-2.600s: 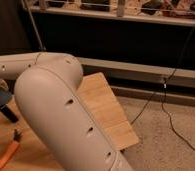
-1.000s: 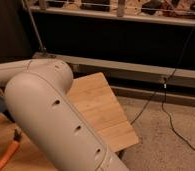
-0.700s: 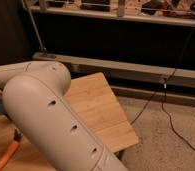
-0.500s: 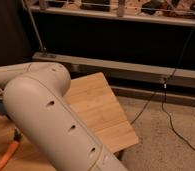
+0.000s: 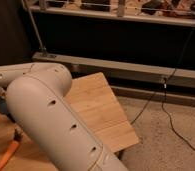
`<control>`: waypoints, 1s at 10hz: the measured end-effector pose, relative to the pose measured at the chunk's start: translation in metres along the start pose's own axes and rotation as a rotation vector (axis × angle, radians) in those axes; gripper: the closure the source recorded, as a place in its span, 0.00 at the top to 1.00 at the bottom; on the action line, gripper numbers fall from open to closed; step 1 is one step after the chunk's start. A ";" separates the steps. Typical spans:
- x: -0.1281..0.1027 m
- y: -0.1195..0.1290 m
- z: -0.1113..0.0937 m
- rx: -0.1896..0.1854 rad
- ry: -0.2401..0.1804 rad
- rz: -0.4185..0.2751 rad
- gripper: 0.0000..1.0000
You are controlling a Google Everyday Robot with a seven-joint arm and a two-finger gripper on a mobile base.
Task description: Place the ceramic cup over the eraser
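Note:
My pale arm [image 5: 51, 115] fills the left and middle of the camera view and covers most of the wooden table [image 5: 98, 107]. My gripper [image 5: 0, 107] shows only as a dark shape with a bluish patch at the far left edge, well above the table behind the arm. I cannot tell whether that blue patch is the ceramic cup. The eraser is hidden behind the arm.
An orange carrot-like piece [image 5: 7, 154] lies on the table at the bottom left. The table's right edge drops to a speckled floor with a black cable [image 5: 176, 127]. A metal shelf rail [image 5: 131, 67] runs along the back.
The arm has sunk a little and swung nearer the camera, covering more of the left side and the gripper. In the last half second it hardly moves.

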 end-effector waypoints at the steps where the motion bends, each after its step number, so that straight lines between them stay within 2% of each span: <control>1: 0.002 -0.001 0.001 -0.001 0.003 -0.004 0.80; 8: 0.016 -0.015 0.008 -0.009 0.036 0.008 0.80; 10: 0.019 -0.022 0.004 -0.006 0.038 0.018 0.80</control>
